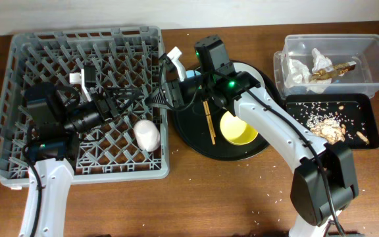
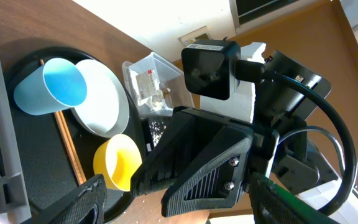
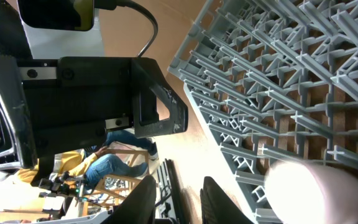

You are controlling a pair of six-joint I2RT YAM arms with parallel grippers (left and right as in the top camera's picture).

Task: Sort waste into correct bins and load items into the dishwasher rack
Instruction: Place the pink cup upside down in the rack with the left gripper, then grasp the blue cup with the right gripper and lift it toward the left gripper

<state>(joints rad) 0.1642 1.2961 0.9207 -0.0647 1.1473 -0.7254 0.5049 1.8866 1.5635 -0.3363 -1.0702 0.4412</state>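
Note:
The dishwasher rack (image 1: 18,79) fills the left; a pinkish-white cup (image 1: 147,134) lies in it near its right edge, also in the right wrist view (image 3: 319,193). The yellow bowl (image 1: 237,128) and chopsticks (image 1: 208,122) are on the round black tray (image 1: 189,135). The left wrist view shows the light blue cup (image 2: 48,87) on its side, the pale grey plate (image 2: 107,96), the bowl (image 2: 118,163) and chopsticks (image 2: 67,146). My left gripper (image 1: 132,95) (image 2: 179,190) is open and empty over the rack's right part. My right gripper (image 1: 174,92) (image 3: 182,196) is open and empty, facing it at the rack's right edge.
The clear tub (image 1: 374,49) at the back right holds white napkins (image 1: 301,66) and a brown-and-white wrapper (image 1: 334,69). The shallow black tray (image 1: 295,105) in front of it holds food scraps and rice (image 1: 331,128). In the overhead view my right arm covers the plate and blue cup.

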